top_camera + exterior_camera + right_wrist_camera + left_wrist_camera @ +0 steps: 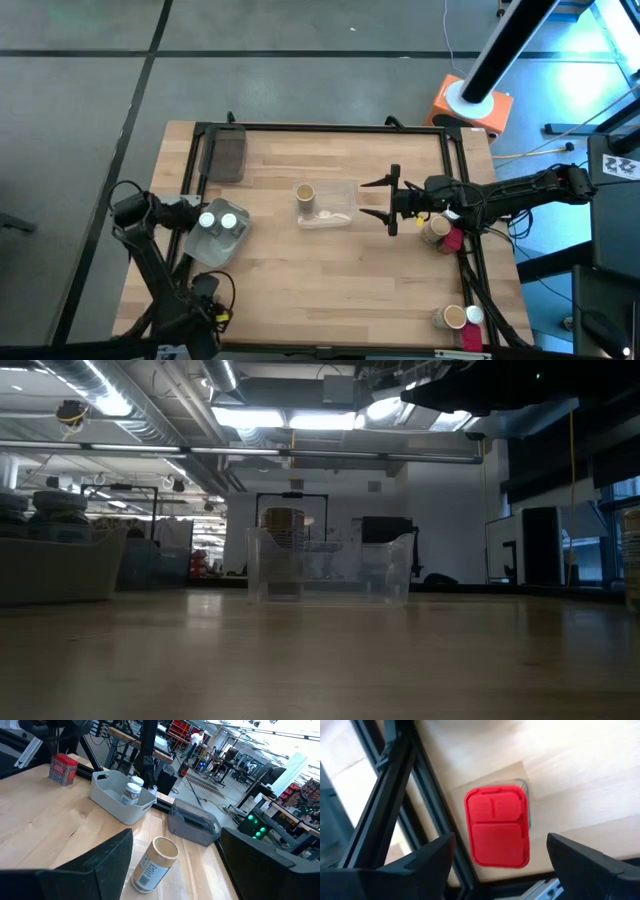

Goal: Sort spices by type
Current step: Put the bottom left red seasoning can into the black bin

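Observation:
My left gripper (500, 840) (188, 214) is open and points down over a red blocky jar (497, 826) that stands on the table at its left edge; its fingers stand on either side without touching. In the high view the arm hides this jar. My right gripper (388, 200) (176, 835) is open, level, just right of a clear tray (330, 205) (330, 565) holding a tan cork-topped cylinder (305, 193) (155, 862) (283, 550). Two white-capped jars (220, 221) (131, 790) stand in a light grey tray (215, 245).
A tan jar (435, 230) and a red jar (451, 241) sit at the table's right edge under the right arm. Tan, white and red jars (460, 320) cluster at the near right corner. A dark grey tray (228, 155) lies far left. Black frame rails (415, 800) border the table.

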`<state>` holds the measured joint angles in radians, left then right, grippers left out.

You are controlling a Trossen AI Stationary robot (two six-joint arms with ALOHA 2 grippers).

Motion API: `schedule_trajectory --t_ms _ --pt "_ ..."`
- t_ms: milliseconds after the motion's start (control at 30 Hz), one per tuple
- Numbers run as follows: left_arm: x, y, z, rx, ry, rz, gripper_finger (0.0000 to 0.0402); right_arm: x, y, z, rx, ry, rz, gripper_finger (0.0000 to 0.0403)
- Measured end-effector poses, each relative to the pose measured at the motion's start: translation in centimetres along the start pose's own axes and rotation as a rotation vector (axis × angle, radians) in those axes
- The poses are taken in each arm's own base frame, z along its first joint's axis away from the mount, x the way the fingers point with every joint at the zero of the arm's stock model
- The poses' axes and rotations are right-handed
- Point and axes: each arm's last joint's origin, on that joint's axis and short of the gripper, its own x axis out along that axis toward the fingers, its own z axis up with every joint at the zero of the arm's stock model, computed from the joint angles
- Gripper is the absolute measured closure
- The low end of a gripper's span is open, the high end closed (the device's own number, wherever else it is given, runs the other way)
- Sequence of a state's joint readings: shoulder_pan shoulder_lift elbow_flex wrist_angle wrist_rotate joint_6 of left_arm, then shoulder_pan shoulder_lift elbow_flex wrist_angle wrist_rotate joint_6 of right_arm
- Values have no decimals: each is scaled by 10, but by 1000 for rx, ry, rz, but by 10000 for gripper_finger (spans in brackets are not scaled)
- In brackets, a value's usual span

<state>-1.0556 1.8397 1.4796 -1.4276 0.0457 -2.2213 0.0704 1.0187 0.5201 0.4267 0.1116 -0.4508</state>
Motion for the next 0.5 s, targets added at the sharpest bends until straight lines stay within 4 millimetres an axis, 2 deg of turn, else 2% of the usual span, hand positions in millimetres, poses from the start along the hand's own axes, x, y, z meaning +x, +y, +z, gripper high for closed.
schedule_trajectory --t_ms 500 --pt "0 7 -6 5 -87 -50 98 0 0 0 1 1 1 102"
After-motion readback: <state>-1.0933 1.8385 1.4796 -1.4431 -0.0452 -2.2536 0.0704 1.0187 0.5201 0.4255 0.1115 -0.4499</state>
